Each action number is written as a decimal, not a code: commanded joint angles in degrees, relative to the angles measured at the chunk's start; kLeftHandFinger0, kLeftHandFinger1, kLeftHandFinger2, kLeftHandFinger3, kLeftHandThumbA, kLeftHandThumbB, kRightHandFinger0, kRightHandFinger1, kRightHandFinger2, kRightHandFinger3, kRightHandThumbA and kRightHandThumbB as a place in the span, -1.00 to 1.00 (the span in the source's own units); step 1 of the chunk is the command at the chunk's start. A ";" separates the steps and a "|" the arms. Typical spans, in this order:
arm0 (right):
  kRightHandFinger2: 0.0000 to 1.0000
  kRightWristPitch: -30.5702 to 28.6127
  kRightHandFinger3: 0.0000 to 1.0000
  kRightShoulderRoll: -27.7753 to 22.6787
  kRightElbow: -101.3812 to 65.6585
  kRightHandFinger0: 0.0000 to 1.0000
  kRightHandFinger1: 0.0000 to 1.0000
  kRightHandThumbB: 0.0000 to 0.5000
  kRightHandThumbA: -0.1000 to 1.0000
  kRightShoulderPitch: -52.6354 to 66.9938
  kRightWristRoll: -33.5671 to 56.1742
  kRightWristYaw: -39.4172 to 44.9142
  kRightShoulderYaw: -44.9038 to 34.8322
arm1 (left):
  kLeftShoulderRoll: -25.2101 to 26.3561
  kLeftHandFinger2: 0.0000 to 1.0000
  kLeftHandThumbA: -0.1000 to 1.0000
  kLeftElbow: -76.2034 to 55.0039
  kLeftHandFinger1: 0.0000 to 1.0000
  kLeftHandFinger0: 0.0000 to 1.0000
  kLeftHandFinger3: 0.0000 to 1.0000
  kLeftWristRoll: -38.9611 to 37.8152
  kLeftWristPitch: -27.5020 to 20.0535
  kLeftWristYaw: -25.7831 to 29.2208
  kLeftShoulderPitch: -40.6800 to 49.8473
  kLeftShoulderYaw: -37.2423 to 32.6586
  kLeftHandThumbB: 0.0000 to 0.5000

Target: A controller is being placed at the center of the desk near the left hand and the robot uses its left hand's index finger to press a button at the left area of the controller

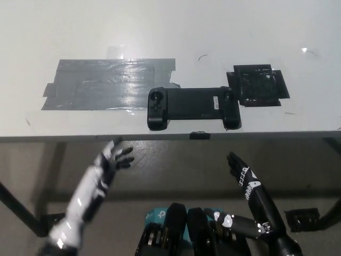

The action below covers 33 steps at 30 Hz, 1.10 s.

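— Reaching up from the lower left, the left hand [113,158] sits just below the desk's [170,32] near edge, fingers spread apart and closed around nothing. Do you see it touching anything?

— No, it hangs in front of the edge, off the desk top, with its fingertips pointing up and to the right. The white forearm runs down behind it to the bottom left corner.

— And the other one?

— The right hand [241,172] rests low at the right, also below the desk edge. Its fingers are loosely extended, slightly apart, and it holds nothing either.

— Where is the controller [193,107] from there?

— On the desk, close to the near edge and roughly in the middle. It lies lengthwise, left to right: a long black body with a grip at each end. Its left grip is up and to the right of the left hand, apart from it, with the desk edge between them.

— Can you make out the button?

— The left grip carries a round stick or button near its top; finer detail is too small to tell.

— What lies around it?

— A broad patch of grey tape [106,84] spreads on the desk to the controller's left, its lower right corner running just behind the left grip. A smaller black taped square [258,85] sits just beside the right grip, up and to its right. A small black tab [199,135] shows on the desk edge below the controller.
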 commanded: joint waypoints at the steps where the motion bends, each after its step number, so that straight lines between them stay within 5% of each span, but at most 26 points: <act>1: 1.00 -0.17 1.00 0.16 -3.13 1.00 1.00 -0.16 0.88 -1.15 -0.07 0.24 -0.59 | 6.22 -1.00 1.00 -3.80 -1.00 -0.82 1.00 -8.01 10.84 -6.64 -9.58 2.54 0.16; 2: 1.00 -0.14 1.00 0.09 -3.51 1.00 1.00 -0.14 0.89 -1.03 -0.19 0.16 -0.69 | 7.99 -1.00 1.00 -4.01 -1.00 -0.99 1.00 -10.55 14.51 -8.53 -11.83 2.82 0.28; 5: 1.00 0.40 1.00 -0.18 -4.55 1.00 1.00 -0.13 0.92 -0.86 -0.50 0.05 -0.92 | 11.38 -1.00 1.00 -2.59 -1.00 -1.00 1.00 -18.03 20.96 -13.43 -17.18 3.29 0.50; 8: 1.00 1.31 1.00 -0.44 -5.27 1.00 1.00 -0.20 0.91 -1.15 -0.38 0.21 -1.07 | 13.82 -1.00 1.00 2.61 -1.00 -1.00 1.00 -25.41 29.38 -19.59 -26.36 3.37 0.47; 14: 1.00 1.36 1.00 -0.60 -5.41 1.00 1.00 -0.19 0.91 -0.95 -0.67 0.41 -0.86 | 16.03 -0.93 1.00 16.10 -1.00 -0.96 1.00 -24.54 32.35 -28.83 -37.35 -0.08 0.50; 17: 1.00 1.11 1.00 -0.58 -5.44 1.00 1.00 -0.17 0.91 -0.61 -1.07 0.47 -0.55 | 17.81 -0.60 1.00 21.91 -0.96 -1.00 1.00 -22.30 32.91 -34.17 -42.01 -3.60 0.62; 22: 1.00 0.98 1.00 -0.31 -4.98 1.00 1.00 -0.17 0.89 -0.63 -1.03 0.38 -0.47 | 19.77 -0.35 1.00 31.54 -0.76 -1.00 1.00 -21.29 36.21 -45.89 -49.67 -10.29 0.94; 33: 1.00 1.19 1.00 -0.02 -4.82 1.00 1.00 -0.09 0.90 -0.29 -1.33 0.48 0.06 | 19.93 -0.48 1.00 41.39 -0.69 -0.98 1.00 -17.31 36.21 -52.55 -55.21 -18.03 0.97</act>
